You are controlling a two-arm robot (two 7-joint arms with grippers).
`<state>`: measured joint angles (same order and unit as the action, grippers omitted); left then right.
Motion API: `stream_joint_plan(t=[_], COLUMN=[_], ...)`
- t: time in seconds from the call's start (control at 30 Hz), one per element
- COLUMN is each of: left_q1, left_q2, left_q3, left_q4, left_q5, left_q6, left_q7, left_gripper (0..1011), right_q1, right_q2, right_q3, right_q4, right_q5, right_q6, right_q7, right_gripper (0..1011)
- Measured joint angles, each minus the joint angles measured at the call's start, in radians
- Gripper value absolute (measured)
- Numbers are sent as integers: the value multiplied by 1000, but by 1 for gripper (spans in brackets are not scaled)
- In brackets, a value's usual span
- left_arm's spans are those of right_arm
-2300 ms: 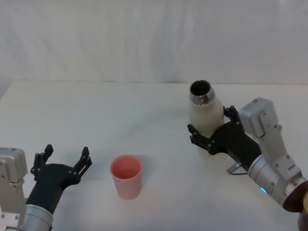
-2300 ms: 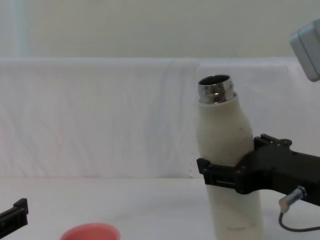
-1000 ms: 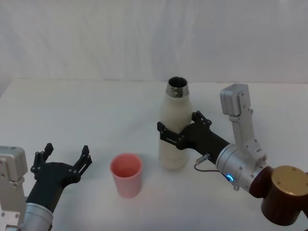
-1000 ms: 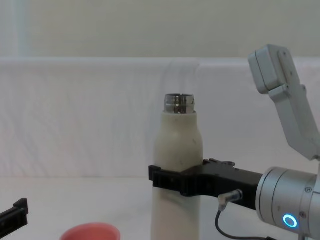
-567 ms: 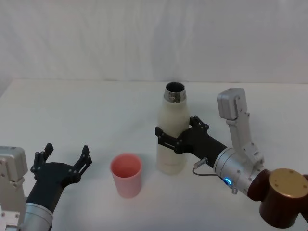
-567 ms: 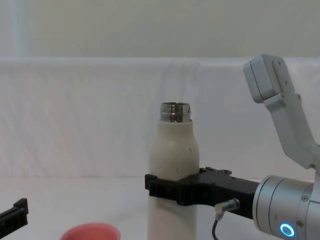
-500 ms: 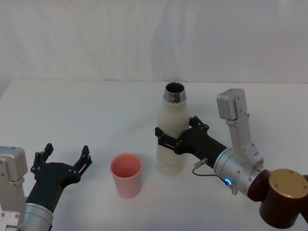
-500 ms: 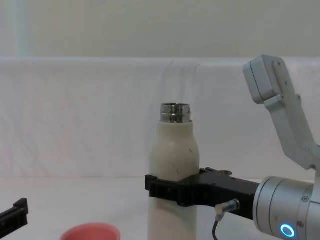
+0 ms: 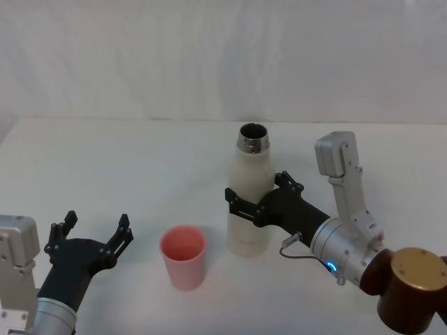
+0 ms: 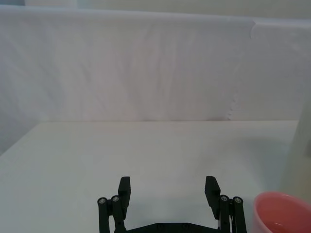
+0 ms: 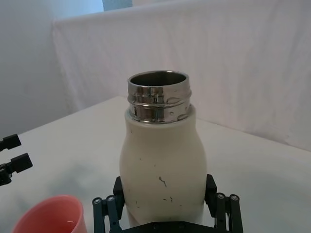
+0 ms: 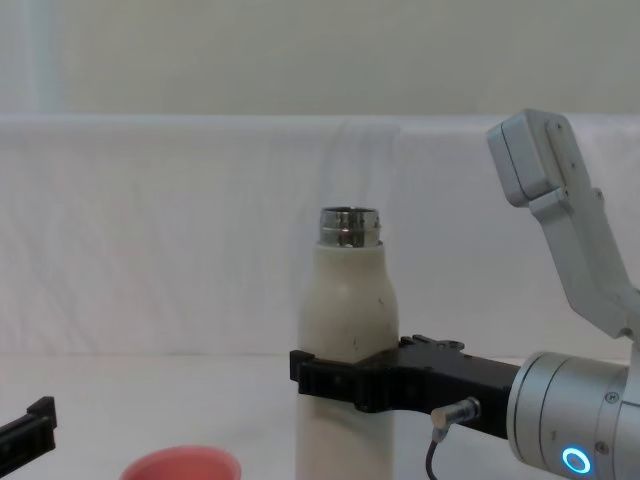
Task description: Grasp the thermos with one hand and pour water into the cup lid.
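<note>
Carried leftward from the right side of the tabletop since a couple of seconds ago, the thermos now stands upright and uncapped just right of the cup lid, close beside it without touching. Open around its lower body is the right end effector, one black finger on each side. Over at the near left, the left end effector sits parked with fingers spread wide, gripping nothing, a little apart from the pink cup lid.
</note>
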<state>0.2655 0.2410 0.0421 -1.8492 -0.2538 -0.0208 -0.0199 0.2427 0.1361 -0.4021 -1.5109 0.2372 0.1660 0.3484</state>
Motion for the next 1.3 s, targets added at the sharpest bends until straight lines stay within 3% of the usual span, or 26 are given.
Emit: stream_joint_plan(t=[0.77,1.3], left_q1=[0,0], left_q2=[0,0], left_q3=[0,0], left_q4=[0,0], left_q5=[0,0], left_q6=[0,0], left_q7=[0,0], left_gripper=[1001,1001], right_q1=[-1,-22], right_q2=[-1,46], right_q3=[1,-29], right_q4=[-1,-49], right_q5=[-3,13], right_q6=[-1,-12], right_q7=[1,-26], right_gripper=[1001,1001])
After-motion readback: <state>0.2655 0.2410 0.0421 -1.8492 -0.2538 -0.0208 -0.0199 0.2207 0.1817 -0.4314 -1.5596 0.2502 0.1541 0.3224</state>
